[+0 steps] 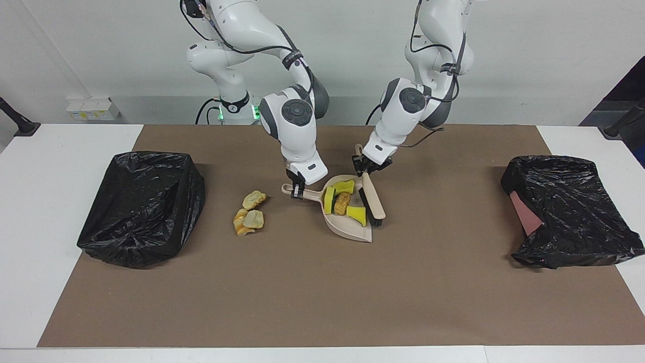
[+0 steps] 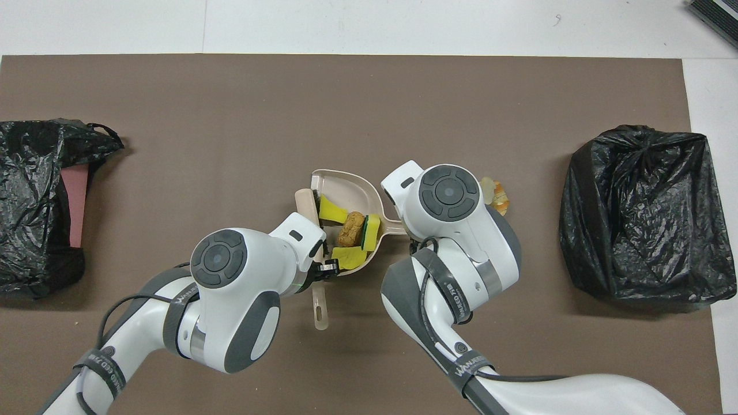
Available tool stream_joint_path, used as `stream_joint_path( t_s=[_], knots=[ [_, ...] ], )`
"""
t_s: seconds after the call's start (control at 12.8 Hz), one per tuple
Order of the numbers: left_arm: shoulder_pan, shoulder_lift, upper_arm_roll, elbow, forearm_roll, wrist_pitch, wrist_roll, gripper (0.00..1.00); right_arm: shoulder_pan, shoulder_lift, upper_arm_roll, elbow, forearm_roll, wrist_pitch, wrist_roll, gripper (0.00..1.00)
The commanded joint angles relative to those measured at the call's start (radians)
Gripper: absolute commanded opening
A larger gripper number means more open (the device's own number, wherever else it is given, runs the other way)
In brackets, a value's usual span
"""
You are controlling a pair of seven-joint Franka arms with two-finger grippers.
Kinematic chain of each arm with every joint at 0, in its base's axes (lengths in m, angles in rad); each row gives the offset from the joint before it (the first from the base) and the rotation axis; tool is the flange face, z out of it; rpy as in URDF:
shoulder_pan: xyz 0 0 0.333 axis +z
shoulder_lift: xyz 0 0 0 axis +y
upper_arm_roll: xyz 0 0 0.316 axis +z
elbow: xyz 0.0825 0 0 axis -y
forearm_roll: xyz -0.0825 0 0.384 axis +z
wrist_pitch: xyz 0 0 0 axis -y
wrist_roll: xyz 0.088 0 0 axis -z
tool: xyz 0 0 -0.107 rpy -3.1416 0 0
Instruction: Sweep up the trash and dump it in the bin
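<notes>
We've got the right gripper clamped on the handle of the dustpan, which sits flat on the brown mat about mid-table. The left gripper is clenched on the brush handle, with the brush lying along the pan's open edge, bristles right at the lip. Inside the pan we count three yellow sponges plus the brown lump, all bunched together: in the facing view the lump sits in the middle, one sponge at its 9 o'clock, one at 12, one at 4. The pastry pieces are on the mat outside the pan, in a small cluster at the pan's 9 o'clock in that same view, toward the right arm's end; in the overhead view they mostly hide under the right arm. One black-bagged bin stands at the right arm's end of the table, another bin at the left arm's end, both well apart from the pan.
</notes>
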Motion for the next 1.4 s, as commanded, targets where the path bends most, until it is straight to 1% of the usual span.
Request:
stream_joint_path(
  t_s=[0.0, 0.08, 0.23, 0.31, 0.62, 0.7, 0.86, 0.93, 1.09, 1.25, 1.32],
  knots=[
    [0.030, -0.003, 0.000, 0.026, 0.099, -0.088, 0.011, 0.00, -0.016, -0.011, 0.005, -0.004, -0.012, -0.008, -0.003, 0.00],
    [0.042, -0.005, 0.000, 0.027, 0.127, -0.110, 0.007, 0.00, -0.018, -0.011, 0.005, -0.004, -0.012, -0.008, -0.003, 0.00],
    [0.049, -0.003, 0.000, 0.027, 0.132, -0.112, 0.004, 0.00, -0.050, -0.023, 0.007, 0.010, -0.012, -0.040, -0.012, 0.00],
    [0.049, -0.003, 0.000, 0.027, 0.134, -0.110, -0.005, 0.00, -0.067, -0.047, 0.005, 0.013, -0.010, -0.066, -0.018, 0.00],
    [0.032, -0.002, -0.001, 0.035, 0.158, -0.095, -0.011, 0.00, -0.174, -0.141, 0.007, 0.011, -0.010, -0.076, -0.067, 0.00],
    [0.030, -0.002, -0.001, 0.038, 0.181, -0.098, -0.011, 0.00, -0.200, -0.161, 0.005, 0.011, -0.010, -0.094, -0.094, 0.00],
    [0.027, 0.009, -0.010, 0.081, 0.217, -0.127, -0.032, 0.00, -0.251, -0.219, 0.004, 0.011, -0.010, -0.148, -0.108, 0.00],
    [-0.002, 0.009, -0.015, 0.099, 0.221, -0.151, -0.069, 0.00, -0.289, -0.248, 0.002, 0.011, -0.010, -0.160, -0.115, 0.00],
    [-0.011, 0.009, -0.018, 0.129, 0.230, -0.174, -0.129, 0.00, -0.379, -0.288, -0.001, 0.013, -0.012, -0.197, -0.179, 0.00],
    [-0.039, 0.005, -0.018, 0.132, 0.230, -0.187, -0.146, 0.00, -0.499, -0.319, -0.004, 0.018, -0.012, -0.241, -0.304, 0.00],
    [-0.058, 0.005, -0.018, 0.132, 0.230, -0.185, -0.175, 0.00, -0.566, -0.324, -0.007, 0.025, -0.012, -0.269, -0.397, 0.00]
  ],
)
